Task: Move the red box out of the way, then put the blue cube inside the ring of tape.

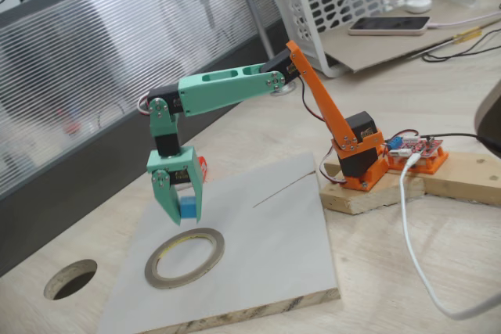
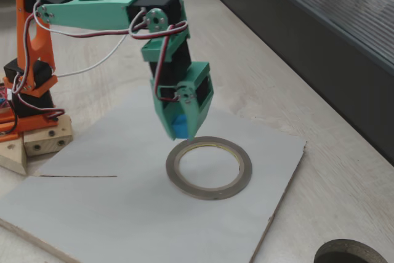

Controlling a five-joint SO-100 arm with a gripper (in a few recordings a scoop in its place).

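The pale wooden counter (image 1: 407, 271) carries a grey-white board (image 1: 274, 248) lying flat, its cut edge showing raw chipboard in a fixed view. A thin dark line (image 2: 77, 176) is scored across part of the board. Beyond the board's corner a round dark hole (image 1: 70, 279) is cut into the counter.

The arm stands on an orange base (image 1: 362, 158) fixed to a wooden block (image 1: 368, 197); its mint-green forearm (image 1: 231, 87) reaches out level over the board, then the wrist turns straight down.

The ring of tape (image 2: 209, 167) lies flat on the board, its wide opening facing up and showing bare board inside. It has no long axis, being round.

A sliver of the red box (image 1: 203, 168) shows behind the claw, on the far side of the board from the ring; its facing cannot be told.

The claw (image 1: 182, 210) points downward, its green fingers closed narrowly on the blue cube (image 1: 188, 208). The cube hangs between the fingertips above the ring, clear of the board, with one flat face outward.
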